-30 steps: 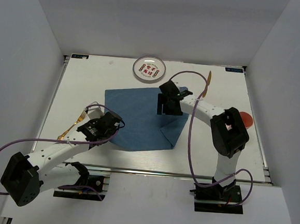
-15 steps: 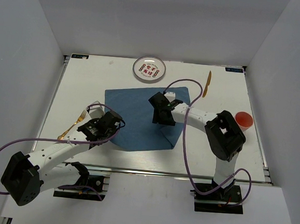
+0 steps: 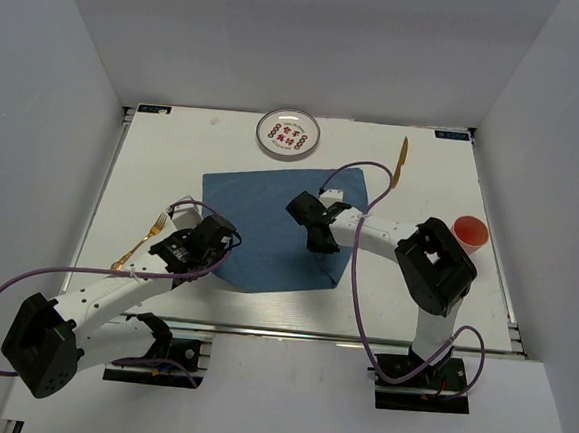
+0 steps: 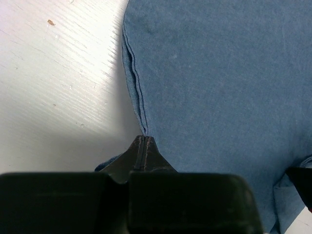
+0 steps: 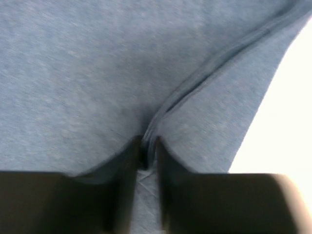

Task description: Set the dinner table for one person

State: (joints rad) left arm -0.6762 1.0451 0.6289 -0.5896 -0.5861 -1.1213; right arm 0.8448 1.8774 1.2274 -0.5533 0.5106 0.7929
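Left end effector [image 4: 145, 140] clenched on the blue placemat [image 4: 219, 73] hem, at the mat's 8 o'clock edge. Right end effector [image 5: 146, 148] clenched on a placemat fold at its 4 o'clock side. Mat lies mid white worktop [image 3: 174, 157]. Plate [image 3: 288, 134] at 12, red cup [image 3: 470, 232] at 3.

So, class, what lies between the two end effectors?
Only the blue placemat, whose edges the left end effector and right end effector pinch; the top external view shows it.

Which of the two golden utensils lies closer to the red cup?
The golden utensil near the far right corner, on the same side as the red cup; the fork lies far over on the left.
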